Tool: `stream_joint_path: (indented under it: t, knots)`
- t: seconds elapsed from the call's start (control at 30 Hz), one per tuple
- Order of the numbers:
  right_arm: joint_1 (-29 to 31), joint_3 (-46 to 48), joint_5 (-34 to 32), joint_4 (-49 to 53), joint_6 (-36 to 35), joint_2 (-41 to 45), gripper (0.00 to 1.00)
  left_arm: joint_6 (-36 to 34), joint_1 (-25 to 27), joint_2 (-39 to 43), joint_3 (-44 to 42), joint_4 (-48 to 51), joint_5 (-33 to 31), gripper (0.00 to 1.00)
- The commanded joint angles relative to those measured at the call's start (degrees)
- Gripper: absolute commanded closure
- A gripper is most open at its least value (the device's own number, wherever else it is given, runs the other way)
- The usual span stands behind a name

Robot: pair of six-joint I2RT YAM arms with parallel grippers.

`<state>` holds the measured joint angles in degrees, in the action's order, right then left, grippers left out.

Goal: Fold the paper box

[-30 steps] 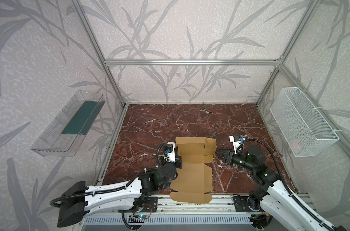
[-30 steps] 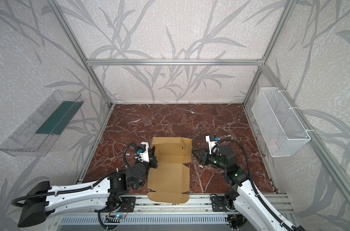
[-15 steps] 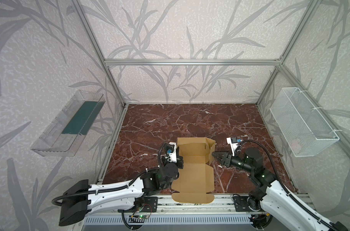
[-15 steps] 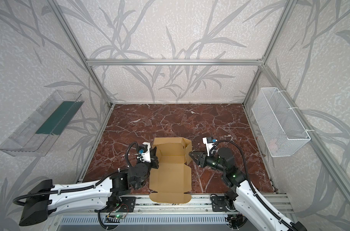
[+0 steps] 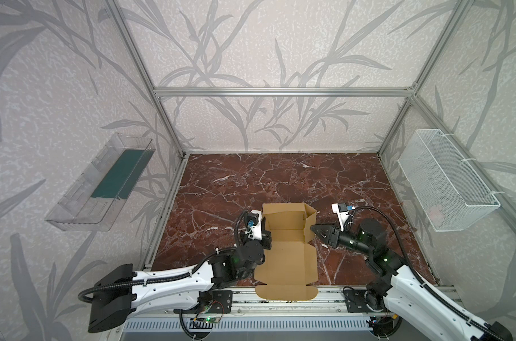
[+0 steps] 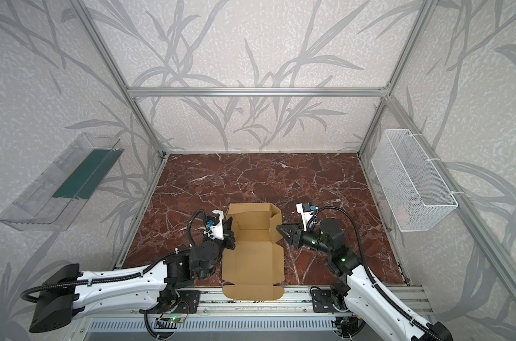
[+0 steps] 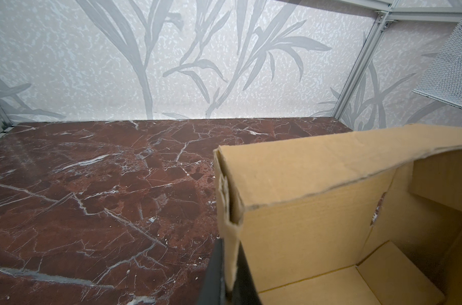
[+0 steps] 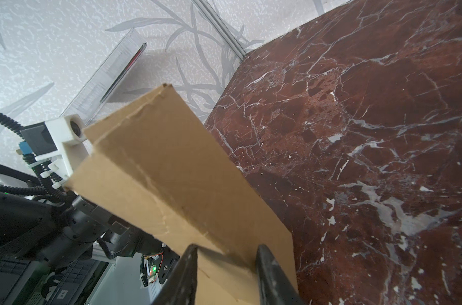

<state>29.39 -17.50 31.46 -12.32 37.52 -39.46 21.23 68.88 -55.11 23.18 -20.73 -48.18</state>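
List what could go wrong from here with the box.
The left end effector pinches one wall edge of the box; the cardboard may crease or slip out. The right end effector straddles the right flap with open jaws; a push could shift the box, whose front flap overhangs the table.

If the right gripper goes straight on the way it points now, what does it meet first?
Probably the raised right wall of the paper box, which stands just ahead of the right gripper.
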Motion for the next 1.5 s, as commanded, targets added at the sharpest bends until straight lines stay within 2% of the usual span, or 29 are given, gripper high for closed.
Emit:
stream_joint_path:
  t: [0.0, 0.3, 0.53, 0.73, 1.03, 1.2, 1.27, 1.33, 1.47]
  knots:
    - [1.64, -0.21, -1.21, -2.26, -2.82, -0.68, 0.63, 1.38, 0.11, -0.17, 1.34, -2.13, 0.66, 1.00]
    - [7.50, -1.16, -11.79, 1.21, -6.31, -1.36, 0.68, 0.65, 0.11, -1.94, 0.43, -3.41, 0.67, 1.00]
    - [8.05, -2.00, -17.43, 1.33, -5.38, -5.27, 0.72, -1.86, 0.81, -4.86, -2.14, -9.89, -1.49, 1.00]
    - [8.54, -1.93, -18.81, -3.41, -4.34, -10.08, 0.72, -6.70, 1.42, -10.08, -5.08, -21.82, -1.77, 1.00]
    - [9.61, -0.37, -21.31, -11.39, -4.04, -16.59, 0.73, -14.63, 3.31, -22.78, -8.05, -42.30, -2.18, 1.00]
    - [11.62, -0.16, -26.24, -11.48, -5.97, -16.96, 0.73, -18.49, 4.62, -30.70, -8.17, -52.16, -2.92, 1.00]
    - [12.89, -0.52, -29.07, -10.59, -7.24, -17.22, 0.73, -22.15, 5.62, -35.45, -8.20, -60.10, -4.57, 1.00]
    - [13.63, -0.37, -31.00, -10.18, -7.62, -17.23, 0.73, -24.20, 6.62, -37.47, -6.76, -60.20, -5.95, 1.00]
    - [14.38, -0.12, -33.75, -10.14, -7.64, -17.79, 0.73, -23.17, 7.40, -39.09, -5.82, -60.13, -5.46, 1.00]
